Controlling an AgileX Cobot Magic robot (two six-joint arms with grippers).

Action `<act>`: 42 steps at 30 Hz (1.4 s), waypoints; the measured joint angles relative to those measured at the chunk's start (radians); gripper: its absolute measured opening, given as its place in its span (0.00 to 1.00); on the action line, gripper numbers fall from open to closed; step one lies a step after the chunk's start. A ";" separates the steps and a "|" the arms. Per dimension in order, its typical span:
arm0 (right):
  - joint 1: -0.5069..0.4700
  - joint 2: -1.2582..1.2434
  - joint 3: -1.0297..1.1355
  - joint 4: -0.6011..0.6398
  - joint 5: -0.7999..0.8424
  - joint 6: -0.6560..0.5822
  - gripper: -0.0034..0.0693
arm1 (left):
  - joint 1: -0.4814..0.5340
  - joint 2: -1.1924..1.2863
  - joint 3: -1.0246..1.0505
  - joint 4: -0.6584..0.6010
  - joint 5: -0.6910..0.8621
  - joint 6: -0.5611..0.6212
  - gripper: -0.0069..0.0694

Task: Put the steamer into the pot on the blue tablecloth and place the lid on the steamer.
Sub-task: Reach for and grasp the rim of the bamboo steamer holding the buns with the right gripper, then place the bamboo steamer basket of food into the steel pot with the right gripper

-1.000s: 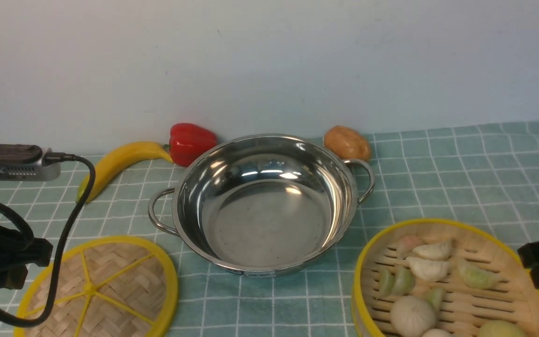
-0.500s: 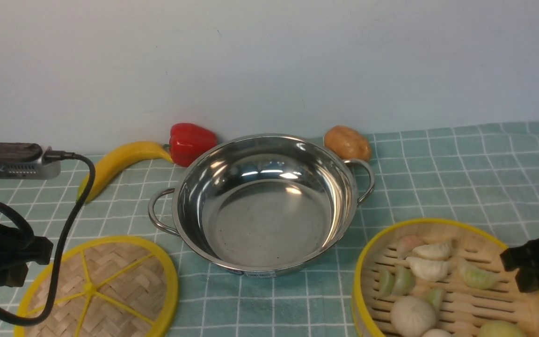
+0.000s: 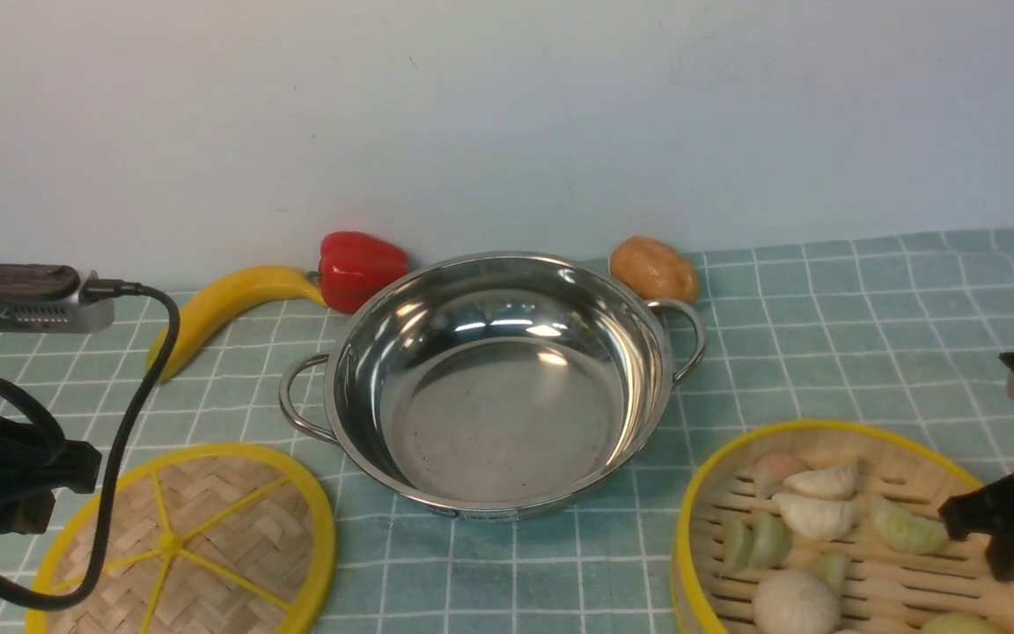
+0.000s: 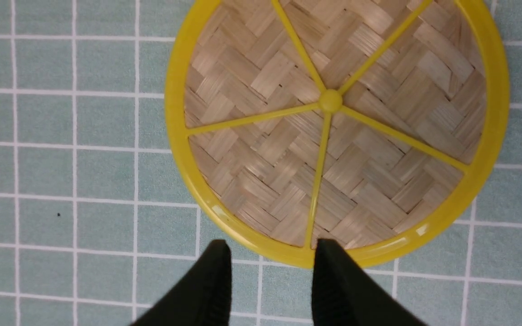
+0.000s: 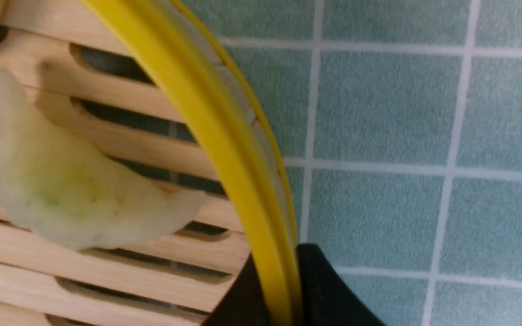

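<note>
Closing in since a second ago, your right claw [image 5: 283,271] has come from the right edge of the front view onto the steamer [image 3: 824,427]. Its two black fingers now pinch the yellow rim on the robot's right side, one inside the wall and one outside. The steamer has shifted a little nearer the camera than it was. You cannot tell from these views whether it has left the cloth.

The steamer is on or just above the blue tablecloth [image 3: 868,308], to the right of the pot [image 3: 489,423] and just beside it, not in it. On its slatted floor lie several pale dumplings [image 3: 815,515], some white and some tinged green, plus a round white bun [image 3: 793,603]. One green dumpling [image 5: 61,194] lies close to the gripped rim.

The pot stands in the middle of the surface, shiny and empty.

The lid [image 3: 208,528] lies flat on the cloth to the left of the pot, where it was before. Your left claw [image 4: 272,246] hangs over its near rim, jaws partly apart and holding nothing.

Along the back wall lie a banana [image 3: 216,304], a red pepper [image 3: 362,264] and a potato [image 3: 652,269].
</note>
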 joint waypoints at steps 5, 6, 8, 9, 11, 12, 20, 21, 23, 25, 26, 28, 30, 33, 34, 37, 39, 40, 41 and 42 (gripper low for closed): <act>0.000 -0.051 0.001 -0.014 0.099 0.003 0.13 | 0.000 0.000 0.000 0.000 0.000 0.000 0.41; 0.000 -0.067 0.001 -0.015 0.124 0.003 0.13 | 0.000 0.000 0.000 0.000 0.000 0.000 0.41; 0.000 -0.106 0.001 -0.018 0.159 0.003 0.13 | 0.000 0.000 0.000 0.000 0.000 0.000 0.41; 0.000 -0.132 -0.004 -0.018 0.183 0.003 0.13 | 0.000 0.000 0.000 0.000 0.000 0.000 0.41; 0.000 -0.175 -0.027 -0.017 0.240 0.003 0.13 | 0.000 0.000 0.000 -0.003 0.000 0.001 0.41; 0.000 -0.189 -0.040 -0.015 0.253 0.003 0.13 | 0.000 0.000 0.000 -0.007 0.000 0.001 0.41; 0.079 -0.215 -0.411 0.046 0.407 0.024 0.13 | 0.000 0.000 0.000 -0.067 -0.004 0.017 0.41; 0.101 -0.196 -0.458 0.046 0.410 0.035 0.13 | 0.000 0.000 0.000 -0.072 -0.004 0.019 0.41; 0.161 -0.123 -0.579 0.042 0.413 0.063 0.13 | 0.000 0.000 0.000 -0.084 -0.004 0.027 0.41; 0.226 -0.036 -0.715 0.037 0.416 0.094 0.13 | 0.000 0.000 0.000 -0.092 -0.004 0.027 0.41; 0.232 -0.016 -0.740 0.035 0.417 0.097 0.13 | 0.000 0.000 0.000 -0.093 -0.004 0.027 0.41; 0.296 0.111 -0.886 0.031 0.418 0.124 0.13 | 0.000 0.000 0.000 -0.093 -0.004 0.027 0.41; 0.329 0.212 -0.984 0.026 0.419 0.134 0.13 | 0.000 0.000 0.000 -0.094 -0.005 0.027 0.41; 0.366 0.318 -1.108 0.017 0.419 0.140 0.13 | 0.000 0.000 0.000 -0.095 -0.013 0.027 0.41; 0.389 0.394 -1.187 0.011 0.419 0.143 0.13 | 0.000 0.000 0.000 -0.097 -0.023 0.027 0.41; 0.419 0.511 -1.302 0.008 0.419 0.146 0.13 | 0.000 0.000 0.000 -0.098 -0.029 0.027 0.41; 0.432 0.569 -1.357 0.008 0.420 0.149 0.13 | 0.000 0.000 0.000 -0.098 -0.030 0.027 0.41; 0.435 0.593 -1.376 0.008 0.420 0.150 0.13 | 0.000 0.000 0.000 -0.098 -0.030 0.027 0.41; 0.435 0.597 -1.379 0.008 0.420 0.150 0.13 | 0.000 0.000 0.000 -0.098 -0.030 0.027 0.41; 0.439 0.633 -1.401 0.007 0.421 0.160 0.13 | 0.000 0.000 0.000 -0.098 -0.030 0.027 0.41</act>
